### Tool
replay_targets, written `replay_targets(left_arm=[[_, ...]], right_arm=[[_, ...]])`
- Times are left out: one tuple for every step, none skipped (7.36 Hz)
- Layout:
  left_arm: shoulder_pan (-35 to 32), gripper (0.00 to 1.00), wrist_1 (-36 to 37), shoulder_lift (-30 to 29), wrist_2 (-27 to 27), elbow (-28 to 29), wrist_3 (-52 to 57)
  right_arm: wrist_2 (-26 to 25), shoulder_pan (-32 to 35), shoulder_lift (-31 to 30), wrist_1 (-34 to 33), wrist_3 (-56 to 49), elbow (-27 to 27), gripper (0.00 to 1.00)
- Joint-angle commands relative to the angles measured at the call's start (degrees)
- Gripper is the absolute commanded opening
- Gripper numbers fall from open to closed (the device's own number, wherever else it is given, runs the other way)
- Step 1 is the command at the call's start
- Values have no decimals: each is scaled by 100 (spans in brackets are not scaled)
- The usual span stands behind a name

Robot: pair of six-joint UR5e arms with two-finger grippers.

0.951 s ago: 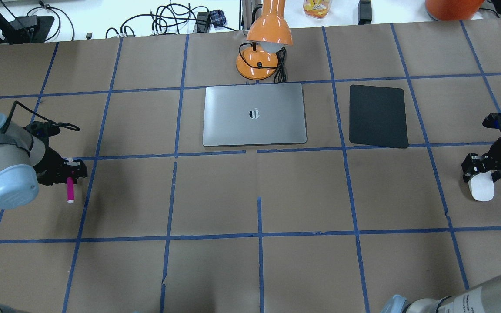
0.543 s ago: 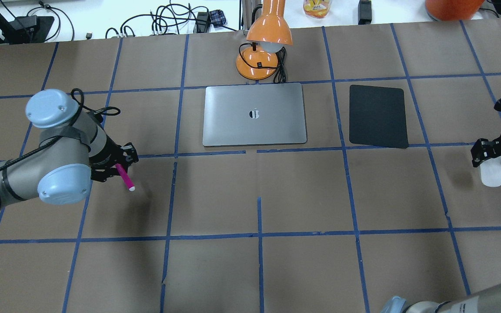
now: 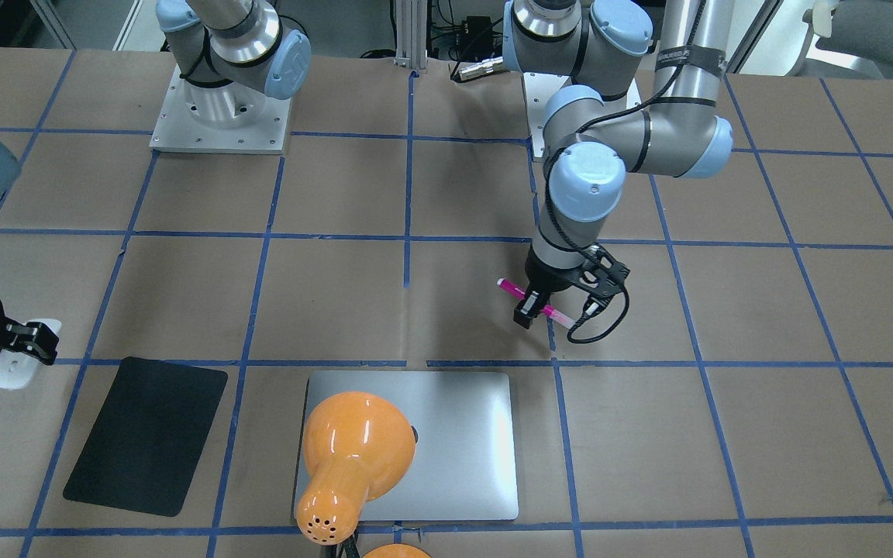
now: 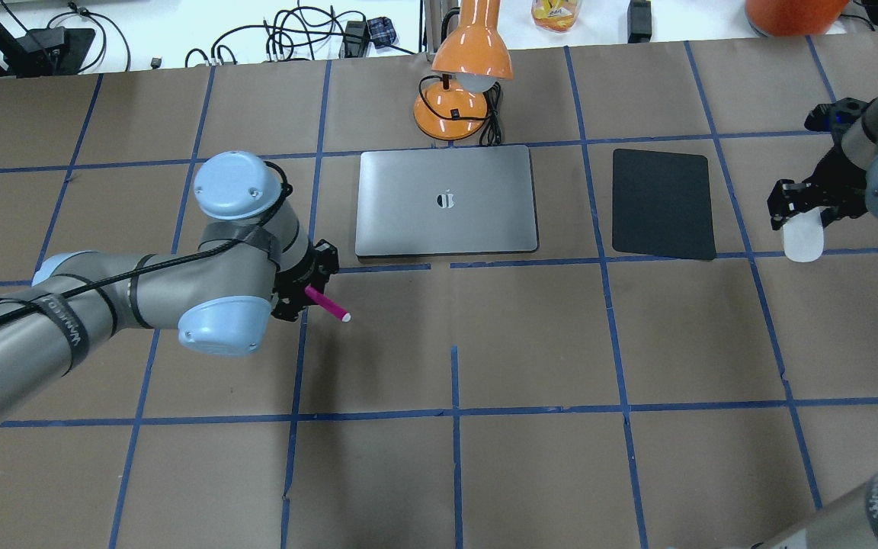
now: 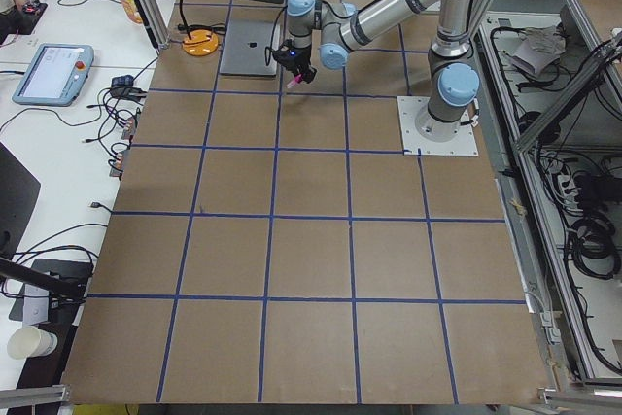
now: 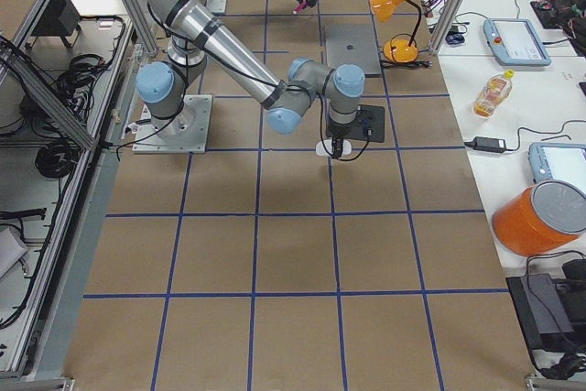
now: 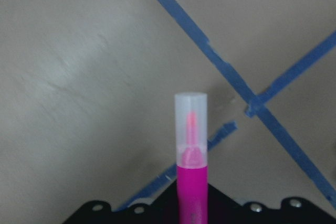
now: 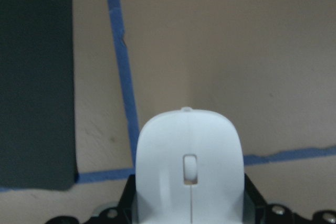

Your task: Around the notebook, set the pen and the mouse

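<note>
The pen (image 4: pixel 326 304) is gripped across its barrel by the left gripper (image 4: pixel 303 293), whose jaws are closed tight on it, with the capped tip pointed toward 10 o'clock in the overhead view. It is held over the table (image 4: pixel 530 343) just off the notebook's (image 4: pixel 447 200) corner, at about 8 o'clock from it. The mouse (image 4: pixel 802 238) is clamped by its sides in the right gripper (image 4: pixel 797 207), jaws closed on it. It is held at 3 o'clock from the notebook, just beyond the black mat (image 4: pixel 663 203) laid between them. An orange lamp (image 4: pixel 460 84) is stood at the notebook's 12 o'clock.
</note>
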Motion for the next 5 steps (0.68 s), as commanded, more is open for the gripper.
replay_targets(left_arm=[[-1016,0,-366,-585,-108,893,-2256],[-1246,0,-383,-841,-475,1228,-2989],[-1388,0,-401,-1026,-496,1414,-3301],[-1485,0,-410,-1141,-488,1389,-3426],[-1486,0,-410,-1177,-479,1372,-3427]], right_arm=[[11,707,636,36,710,-873,40],[11,1006,952,36,1043,-1242,41],[11,1296,1208,132,1377,-1533,41],[11,1499,1341,150,1476,-1719,41],[11,1657,1412,194,1486,-1755,40]])
